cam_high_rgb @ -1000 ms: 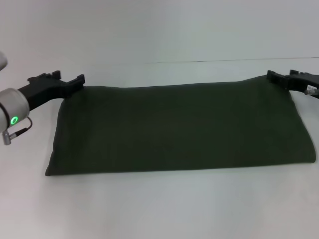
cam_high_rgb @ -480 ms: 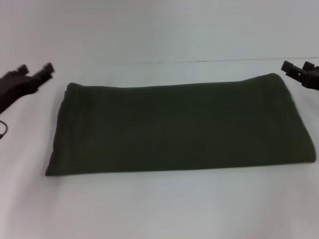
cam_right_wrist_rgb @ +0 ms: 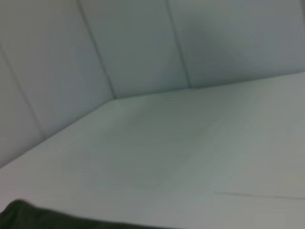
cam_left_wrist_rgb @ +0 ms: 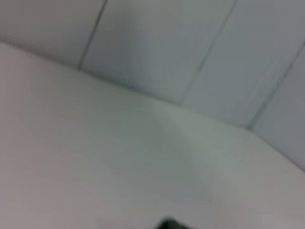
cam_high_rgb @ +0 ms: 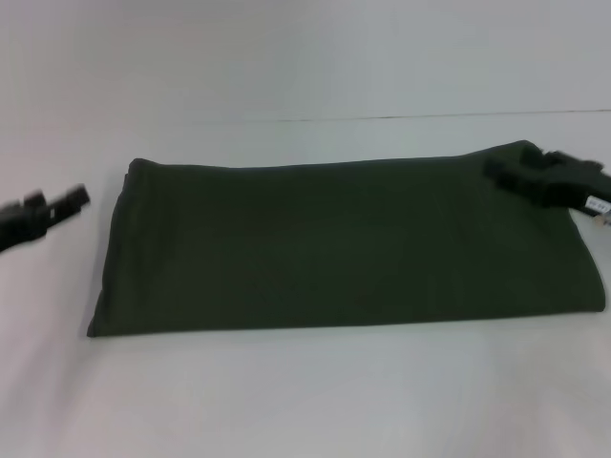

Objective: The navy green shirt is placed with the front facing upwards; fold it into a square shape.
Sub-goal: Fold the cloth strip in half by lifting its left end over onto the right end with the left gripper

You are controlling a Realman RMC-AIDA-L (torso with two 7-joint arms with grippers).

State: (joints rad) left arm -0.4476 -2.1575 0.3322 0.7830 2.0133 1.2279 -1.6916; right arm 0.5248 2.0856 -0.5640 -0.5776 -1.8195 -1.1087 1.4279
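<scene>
The navy green shirt [cam_high_rgb: 344,243] lies on the white table as a long folded band with its plain side up; no print shows. A small dark edge of the shirt [cam_right_wrist_rgb: 19,214] also shows in the right wrist view. My left gripper [cam_high_rgb: 57,198] is off the shirt's left end, over bare table, open and holding nothing. My right gripper [cam_high_rgb: 520,174] hovers over the shirt's far right corner.
The white table [cam_high_rgb: 305,391] runs wide around the shirt, with bare surface in front and to the left. A pale wall [cam_high_rgb: 305,57] rises behind the table's far edge.
Both grippers let go of the shirt's far corners and drew outward. Since then the left has risen a little and come nearer, and the right has come back in over the far right corner.
</scene>
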